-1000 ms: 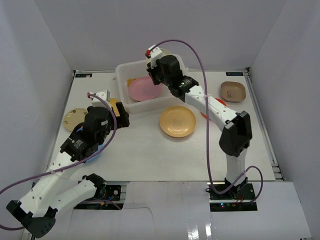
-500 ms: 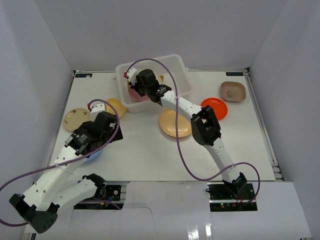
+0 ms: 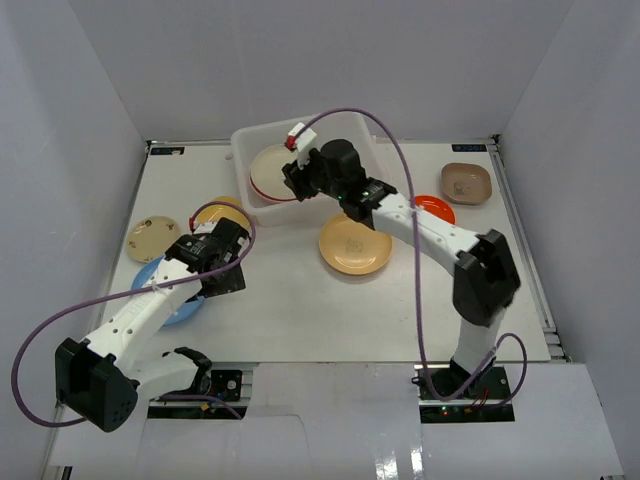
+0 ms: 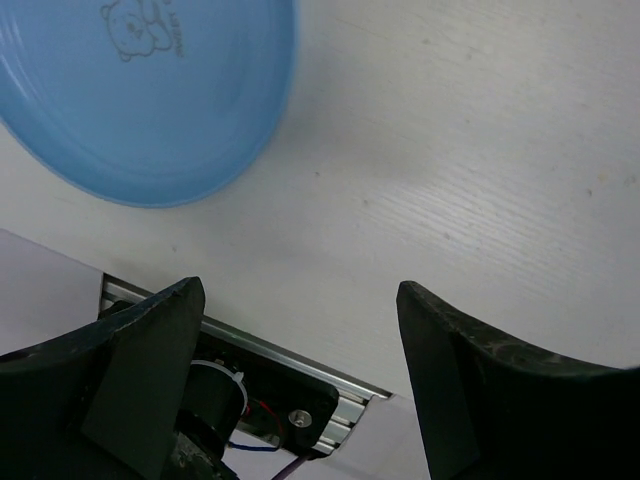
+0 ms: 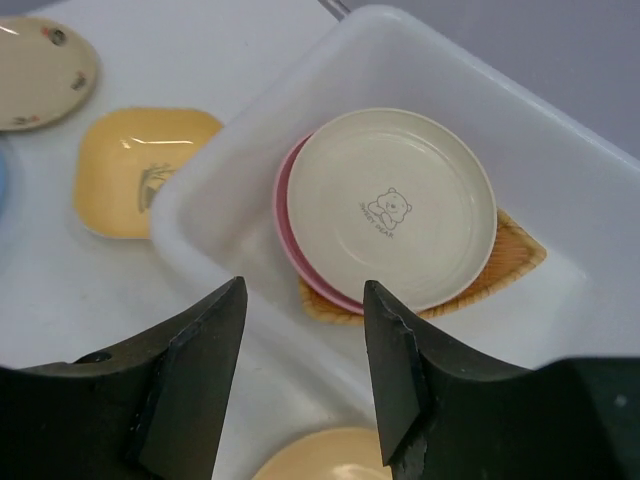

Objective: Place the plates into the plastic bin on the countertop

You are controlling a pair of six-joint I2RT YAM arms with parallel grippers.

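In the white bin (image 5: pixel 230 170), the cream plate (image 5: pixel 392 208) hid all but a rim of the pink plate (image 5: pixel 288 235) and the corners of the woven tray (image 5: pixel 517 250). The right gripper (image 5: pixel 302 330) hovered above, half-spread and empty. The left gripper (image 4: pixel 300 310) gaped wide, empty, beside the frame-cropped blue plate (image 4: pixel 140 90).

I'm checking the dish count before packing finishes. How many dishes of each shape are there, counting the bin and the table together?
Round plates: 6 (cream plate, pink plate, blue plate, tan plate, beige plate, red plate)
Squarish plates: 2 (yellow plate, brown plate)
Woven tray: 1
Total: 9
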